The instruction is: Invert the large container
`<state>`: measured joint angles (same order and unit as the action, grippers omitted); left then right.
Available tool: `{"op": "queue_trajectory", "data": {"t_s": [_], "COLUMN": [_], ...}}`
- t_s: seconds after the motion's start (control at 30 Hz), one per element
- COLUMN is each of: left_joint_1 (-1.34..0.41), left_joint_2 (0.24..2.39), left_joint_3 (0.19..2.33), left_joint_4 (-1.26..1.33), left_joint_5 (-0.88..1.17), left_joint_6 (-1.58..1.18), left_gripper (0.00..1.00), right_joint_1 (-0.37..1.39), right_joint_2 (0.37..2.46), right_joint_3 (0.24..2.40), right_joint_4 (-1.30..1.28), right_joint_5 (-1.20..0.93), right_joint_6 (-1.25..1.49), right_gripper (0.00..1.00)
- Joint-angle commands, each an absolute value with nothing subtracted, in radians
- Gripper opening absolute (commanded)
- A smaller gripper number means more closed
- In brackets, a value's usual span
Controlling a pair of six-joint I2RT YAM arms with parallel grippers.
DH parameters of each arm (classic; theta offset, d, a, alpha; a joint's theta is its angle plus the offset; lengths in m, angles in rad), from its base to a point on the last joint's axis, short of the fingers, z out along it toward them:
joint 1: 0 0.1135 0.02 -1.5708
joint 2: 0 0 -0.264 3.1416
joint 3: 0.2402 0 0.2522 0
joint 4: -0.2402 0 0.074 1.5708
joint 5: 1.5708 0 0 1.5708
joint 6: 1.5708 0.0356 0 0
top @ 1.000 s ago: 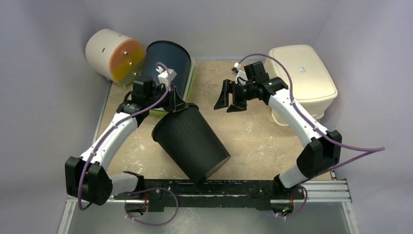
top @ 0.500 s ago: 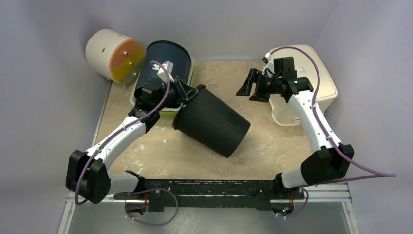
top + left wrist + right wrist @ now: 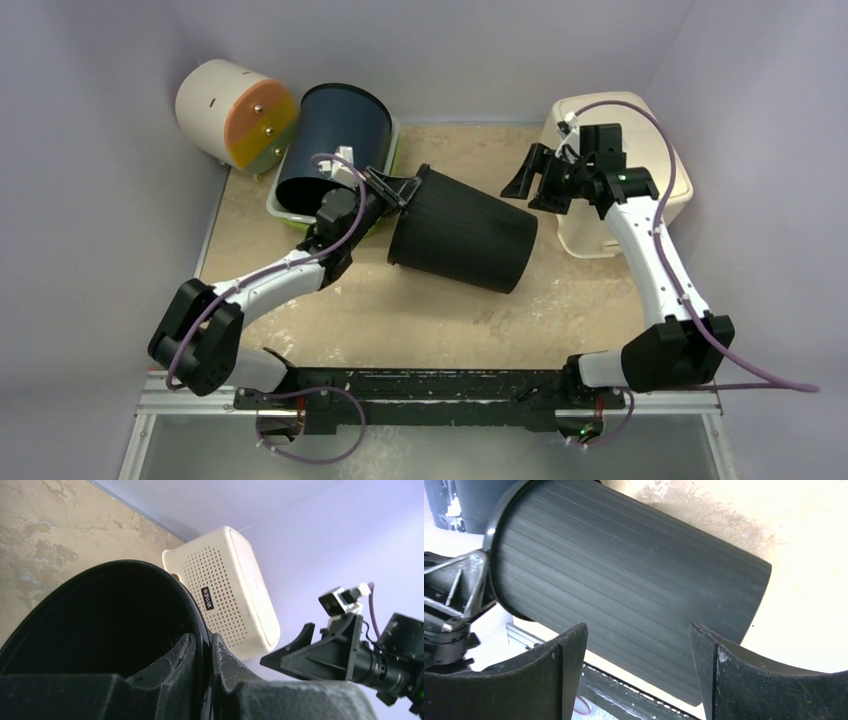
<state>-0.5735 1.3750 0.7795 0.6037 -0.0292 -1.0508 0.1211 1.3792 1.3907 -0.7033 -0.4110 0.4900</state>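
The large container (image 3: pixel 465 240) is a black ribbed bin, held tipped on its side over the middle of the table, mouth to the left and base to the right. My left gripper (image 3: pixel 398 188) is shut on its rim, one finger inside and one outside, as the left wrist view shows at the rim (image 3: pixel 197 620) between the fingers (image 3: pixel 202 637). My right gripper (image 3: pixel 530 180) is open and empty, apart from the bin and to the right of its base. In the right wrist view the bin's ribbed side (image 3: pixel 624 575) lies beyond the open gripper (image 3: pixel 638 630).
A cream perforated basket (image 3: pixel 625 150) lies upside down at the back right, just behind the right gripper. A dark blue bin (image 3: pixel 335 130) lies in a green tray (image 3: pixel 389 170) at the back left, beside a cream drum with an orange end (image 3: pixel 225 105). The black rail (image 3: pixel 450 385) runs along the near edge.
The left gripper carried the bin up and to the right, swinging its base from the near edge round to the right. The right gripper drew back to the right towards the cream basket.
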Motion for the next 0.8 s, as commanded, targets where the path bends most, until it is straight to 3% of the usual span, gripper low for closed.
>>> {"op": "queue_trajectory", "data": {"t_s": [0.0,0.37,0.77], "left_joint_1": [-0.598,-0.605,-0.606], "left_joint_2": [1.396,1.466,1.181], "left_joint_3": [0.742,0.572,0.450], "left_joint_4": [0.901,1.141,0.526], "left_joint_5": [-0.193,-0.353,-0.455], "left_joint_6": [-1.190,-1.372,-1.184], "left_gripper": [0.00,0.00,0.00], "right_joint_1": [0.092,0.071,0.070], "right_joint_2": [1.320,1.290,1.300], "right_joint_3": [1.408,1.402,1.322], "right_joint_4": [-0.679,-0.644,-0.580], "right_joint_5": [-0.382,-0.382,-0.417], "right_joint_6": [0.473,0.472,0.482], "right_gripper": [0.77,0.77,0.77]}}
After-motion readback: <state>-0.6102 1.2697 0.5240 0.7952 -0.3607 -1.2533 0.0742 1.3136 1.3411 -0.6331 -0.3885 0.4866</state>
